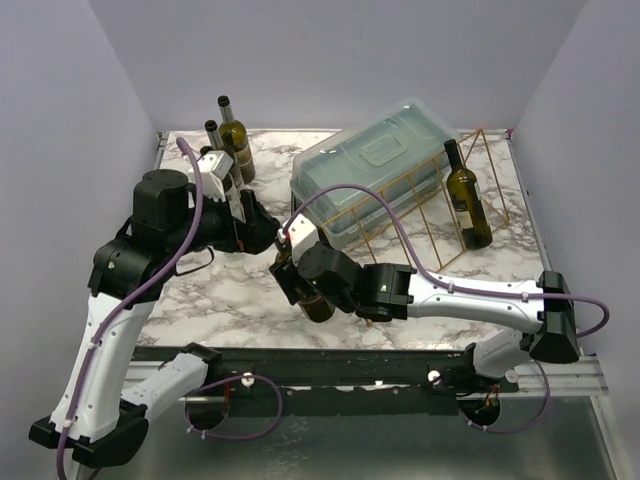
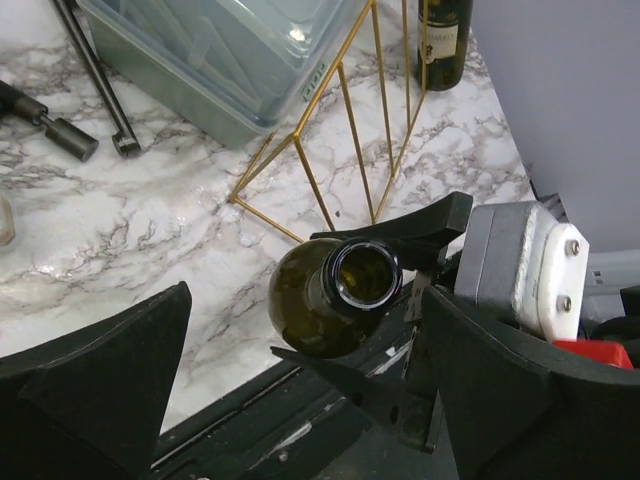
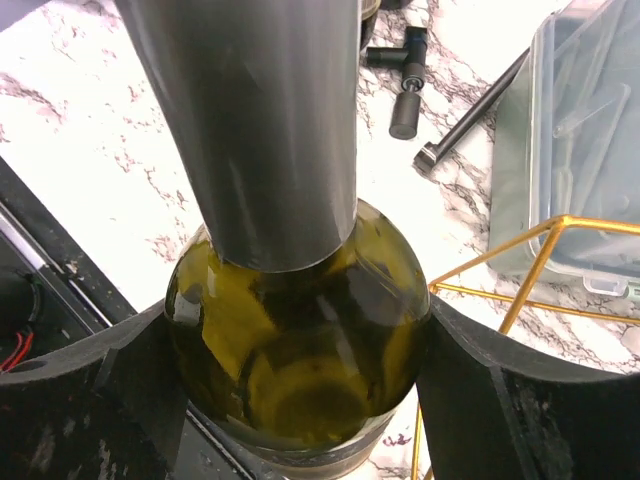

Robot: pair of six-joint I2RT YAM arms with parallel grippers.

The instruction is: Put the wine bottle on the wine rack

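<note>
My right gripper [image 1: 300, 283] is shut on a dark green wine bottle [image 1: 318, 303], near the table's front edge. In the right wrist view both fingers [image 3: 470, 390] press the bottle's shoulder [image 3: 300, 340] below its grey neck foil. In the left wrist view the bottle's open mouth [image 2: 362, 275] points up at the camera. My left gripper [image 1: 268, 237] hovers over it, open and empty, with its fingers [image 2: 100, 380] wide apart. The gold wire wine rack [image 1: 425, 210] stands at the right and holds another bottle [image 1: 467, 195]. The rack also shows in both wrist views [image 2: 310, 170] [image 3: 530, 290].
A translucent bluish lidded box [image 1: 370, 165] sits behind the rack's left end. Several dark bottles [image 1: 233, 140] stand at the back left. Black tool parts [image 3: 405, 85] lie on the marble near the box. Grey walls close in on three sides.
</note>
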